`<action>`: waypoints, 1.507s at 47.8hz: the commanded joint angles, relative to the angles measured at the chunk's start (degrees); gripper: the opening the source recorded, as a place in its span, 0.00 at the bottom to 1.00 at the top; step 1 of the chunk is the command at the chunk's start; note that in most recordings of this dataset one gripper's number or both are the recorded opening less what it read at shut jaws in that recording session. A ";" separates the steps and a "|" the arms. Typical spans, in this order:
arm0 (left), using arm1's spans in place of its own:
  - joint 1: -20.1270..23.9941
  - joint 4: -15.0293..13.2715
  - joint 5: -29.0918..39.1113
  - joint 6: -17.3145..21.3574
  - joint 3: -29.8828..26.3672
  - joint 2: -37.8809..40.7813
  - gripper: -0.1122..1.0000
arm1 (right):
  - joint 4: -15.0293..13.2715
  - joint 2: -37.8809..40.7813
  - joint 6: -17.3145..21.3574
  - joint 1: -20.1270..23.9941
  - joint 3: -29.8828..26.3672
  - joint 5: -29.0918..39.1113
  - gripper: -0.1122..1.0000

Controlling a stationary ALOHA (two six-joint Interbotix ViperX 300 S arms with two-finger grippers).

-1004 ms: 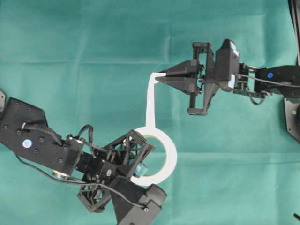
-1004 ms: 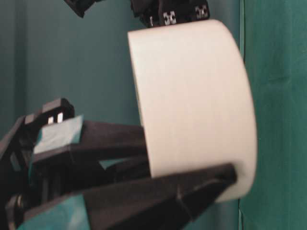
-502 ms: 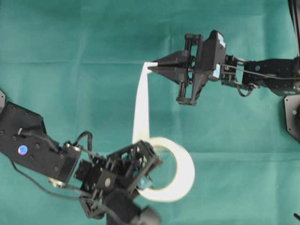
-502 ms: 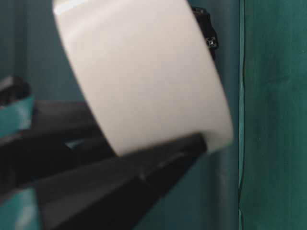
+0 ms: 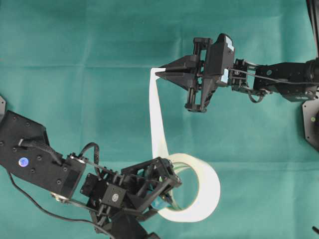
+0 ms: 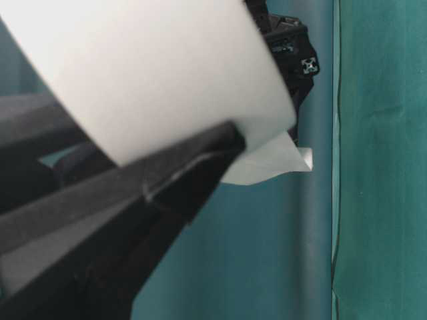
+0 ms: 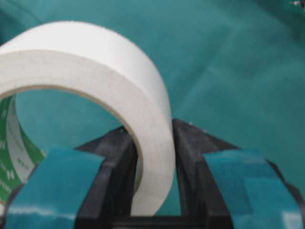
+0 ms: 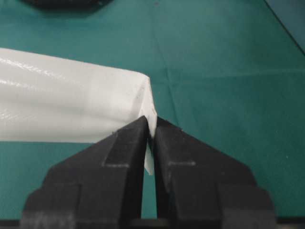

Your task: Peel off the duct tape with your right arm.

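The duct tape roll [image 5: 202,191] is white with a green-printed core, tilted up off the green cloth at the lower middle. My left gripper [image 5: 167,186] is shut on its wall, one finger inside the ring and one outside, as the left wrist view shows on the roll [image 7: 95,71]. A long white strip [image 5: 155,114] runs from the roll up to my right gripper [image 5: 158,73], which is shut on the strip's end [image 8: 148,119]. The table-level view shows the roll [image 6: 153,67] very close, with the strip end [image 6: 280,160] behind it.
A green cloth [image 5: 75,74] covers the whole table. A black mount [image 5: 311,119] sits at the right edge, and a dark cable runs down the top right corner.
The right gripper has moved a little up and left, pulling more strip free. The roll has tilted up off the cloth and shifted down and right in the left gripper's hold.
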 commanded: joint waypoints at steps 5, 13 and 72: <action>-5.27 -0.53 -3.43 2.99 -3.69 -2.64 0.28 | 0.62 0.53 0.26 -3.96 -0.97 0.79 0.02; -5.27 -0.62 -4.22 5.10 -3.69 -3.34 0.28 | 0.62 1.76 0.44 -3.96 -1.49 0.97 0.02; -5.10 -0.62 -12.83 1.58 3.78 -7.03 0.28 | 0.53 0.44 0.26 -3.96 -2.46 4.57 0.02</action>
